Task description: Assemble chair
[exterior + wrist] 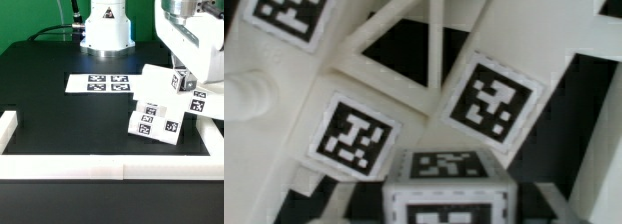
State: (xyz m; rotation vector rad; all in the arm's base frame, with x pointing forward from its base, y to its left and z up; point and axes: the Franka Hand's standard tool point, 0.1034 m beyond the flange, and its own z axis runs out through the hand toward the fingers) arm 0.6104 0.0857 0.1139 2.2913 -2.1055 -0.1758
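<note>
The desk has a black matt top, with a dull sheen. The chair parts look like white plastic, smooth and thick, with a faint sheen. Their square tags are flat black-and-white print. The marker board is thin, white and matt, like paper or card. The border rails are plain white and smooth. The arm has a glossy white shell.

I get bright, even light; the black worktop carries a dull sheen. Near the jaws the wrist view is soft, white parts washed out.
</note>
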